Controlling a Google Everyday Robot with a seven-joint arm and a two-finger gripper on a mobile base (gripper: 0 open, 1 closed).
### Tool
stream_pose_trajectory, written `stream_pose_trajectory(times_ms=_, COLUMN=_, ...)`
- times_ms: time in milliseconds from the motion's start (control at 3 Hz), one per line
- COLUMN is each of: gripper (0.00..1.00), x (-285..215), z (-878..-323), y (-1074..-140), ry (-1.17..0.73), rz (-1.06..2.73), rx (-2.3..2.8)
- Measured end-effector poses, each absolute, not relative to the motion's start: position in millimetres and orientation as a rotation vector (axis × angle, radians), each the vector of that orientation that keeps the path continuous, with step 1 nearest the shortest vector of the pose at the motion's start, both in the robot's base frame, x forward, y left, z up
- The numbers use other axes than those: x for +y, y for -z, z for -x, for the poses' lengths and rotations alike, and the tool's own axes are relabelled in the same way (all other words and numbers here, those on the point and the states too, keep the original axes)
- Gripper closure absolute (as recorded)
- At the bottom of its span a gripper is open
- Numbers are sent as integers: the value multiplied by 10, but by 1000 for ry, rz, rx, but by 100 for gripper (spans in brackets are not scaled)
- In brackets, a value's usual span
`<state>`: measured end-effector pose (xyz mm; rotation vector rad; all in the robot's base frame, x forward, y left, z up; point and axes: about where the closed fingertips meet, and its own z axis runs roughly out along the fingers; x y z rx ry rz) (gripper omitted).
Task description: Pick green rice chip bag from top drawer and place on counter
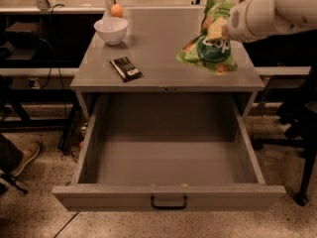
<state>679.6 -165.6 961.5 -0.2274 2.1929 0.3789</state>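
Camera view, contents listed left to right.

1. White bowl (111, 29): upright at 10 o'clock on the table (158, 48), with a small orange ball (117, 10) just behind it at the bowl's 12 o'clock.
2. Black wrapper (126, 68): lying flat at 8 o'clock on the table, near the front edge (not the item wanted).
3. Top drawer (124, 198): pulled out at 6 o'clock from the table. Its grey floor shows nothing in it, and the dark handle (169, 203) sits at the centre of the front panel.
4. Green rice chip bag (212, 53): out of the drawer and over the table's 3 o'clock part, crumpled, round logo towards the camera. Whether its lower edge touches the surface cannot be told.
5. Tool (216, 32): at the bag's 12 o'clock, clamped on the bag's upper part. The white arm (270, 11) comes in from 2 o'clock.

Step in hand, as judged: the pick is done and the placing is under way.

Next move calls for lowering until the bag rests on the table, well inside the 3 o'clock edge. The tool should then release and lift straight off, since the light foil may cling.
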Motion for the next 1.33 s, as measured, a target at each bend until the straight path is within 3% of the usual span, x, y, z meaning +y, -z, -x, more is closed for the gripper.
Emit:
stream_pose_trajectory(times_ms=333, gripper=97, x=-1551, z=-7433, y=-9623, ry=-413, rz=165, rx=2199)
stream_pose_trajectory(times_ms=1333, gripper=27, x=-1557, z=-7983, y=-9238, ry=-433, rz=64, rx=2299)
